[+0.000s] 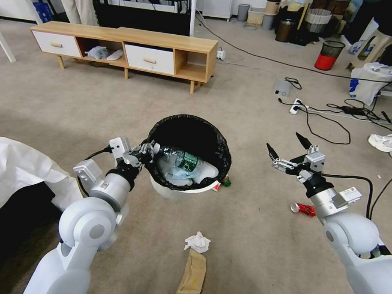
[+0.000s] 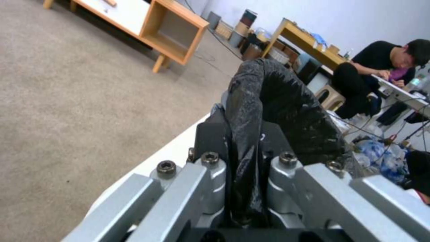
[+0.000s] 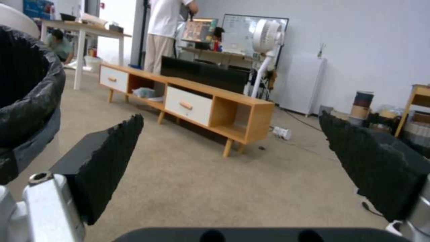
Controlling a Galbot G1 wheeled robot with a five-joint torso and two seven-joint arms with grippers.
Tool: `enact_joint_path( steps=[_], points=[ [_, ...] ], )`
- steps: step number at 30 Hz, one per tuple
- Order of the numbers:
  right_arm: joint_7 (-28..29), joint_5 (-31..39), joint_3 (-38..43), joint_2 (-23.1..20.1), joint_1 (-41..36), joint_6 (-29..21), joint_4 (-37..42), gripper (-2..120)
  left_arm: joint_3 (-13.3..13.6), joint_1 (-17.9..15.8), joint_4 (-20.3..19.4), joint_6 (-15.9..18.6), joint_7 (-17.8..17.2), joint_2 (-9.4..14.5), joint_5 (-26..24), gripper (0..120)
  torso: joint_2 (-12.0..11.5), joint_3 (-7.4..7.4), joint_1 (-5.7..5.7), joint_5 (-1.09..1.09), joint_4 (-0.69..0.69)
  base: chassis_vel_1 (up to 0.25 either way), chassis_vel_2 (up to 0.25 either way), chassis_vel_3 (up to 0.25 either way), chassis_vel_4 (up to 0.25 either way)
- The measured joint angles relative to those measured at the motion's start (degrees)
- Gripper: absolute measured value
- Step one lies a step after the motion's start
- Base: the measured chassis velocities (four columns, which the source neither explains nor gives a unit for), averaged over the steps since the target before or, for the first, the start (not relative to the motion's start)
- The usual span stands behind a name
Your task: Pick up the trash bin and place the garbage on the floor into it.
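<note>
The trash bin [image 1: 177,190], white with a black bag over its rim, is in the middle of the head view. My left gripper [image 1: 147,155] is shut on its left rim; the left wrist view shows the gripper [image 2: 245,158] pinching the black bag of the bin [image 2: 287,107]. A clear green-labelled bottle [image 1: 185,160] and pale litter lie inside. My right gripper [image 1: 285,143] stands open to the right of the bin, with nothing between its fingers [image 3: 107,148]. On the floor lie a crushed red can [image 1: 302,208], a white tissue [image 1: 198,242], a brown paper bag [image 1: 192,273], a red packet [image 1: 216,187] and a small bottle [image 1: 226,181].
A low wooden cabinet [image 1: 122,48] stands at the back. Black cables and a white power strip [image 1: 295,106] lie at the right, near a red-based mesh bin [image 1: 329,55] and a white bag [image 1: 372,80]. A white cloth [image 1: 19,166] covers something at the left.
</note>
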Motion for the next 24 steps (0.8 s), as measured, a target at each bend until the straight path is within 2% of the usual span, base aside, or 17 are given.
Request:
enact_joint_path(
  steps=[24],
  points=[
    [0.0, 0.0, 0.4, 0.0, -0.7, 0.0, 0.6, 100, 0.0, 0.4, -0.7, 0.0, -0.1, -0.1, 0.2, 6, 0.0, 0.0, 0.0, 0.0, 0.0, 0.0, 0.0, 0.0, 0.0]
  ],
)
